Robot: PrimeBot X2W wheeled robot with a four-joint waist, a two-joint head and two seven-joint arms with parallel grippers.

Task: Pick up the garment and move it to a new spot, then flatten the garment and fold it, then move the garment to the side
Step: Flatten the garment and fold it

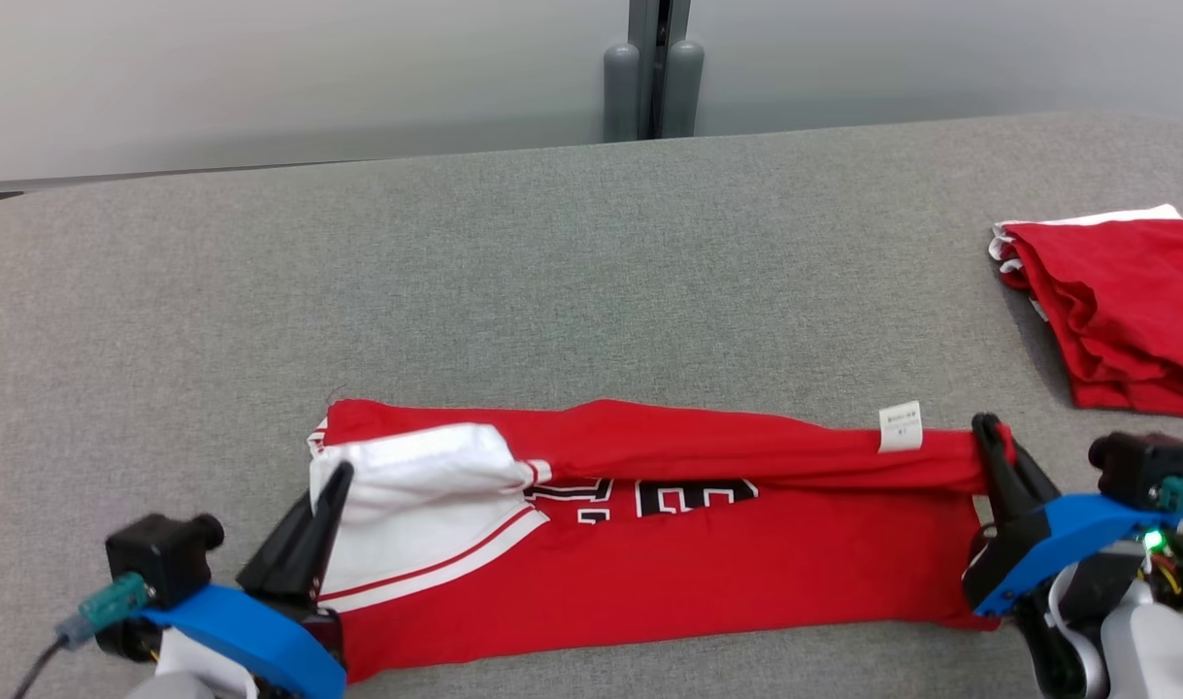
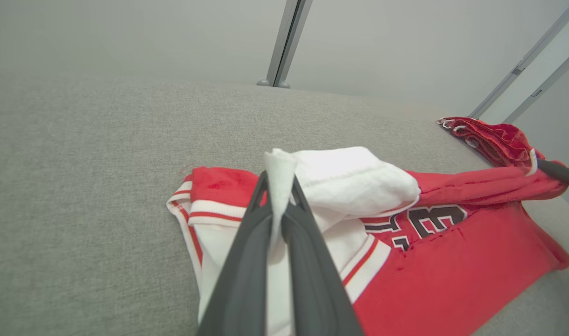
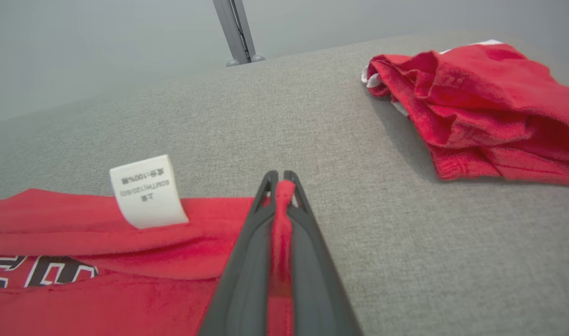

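Gripping garment (image 1: pixel 669 573): left tool (image 1: pixel 341 474) closed on white end, right tool (image 1: pixel 986 425) on red end; probably soft, light; best taken by corners.

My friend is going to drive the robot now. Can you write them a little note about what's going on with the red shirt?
Left claw: shut on a white corner of the red jersey with black lettering.
Right claw: shut on the jersey's red edge, beside the white care label.
Where: the jersey lies stretched along the near side of the grey fabric table. A second red garment sits bunched at the far right.
Done: jersey laid out, and its far edge looks doubled over.
Left: finish the fold, then move the jersey aside.
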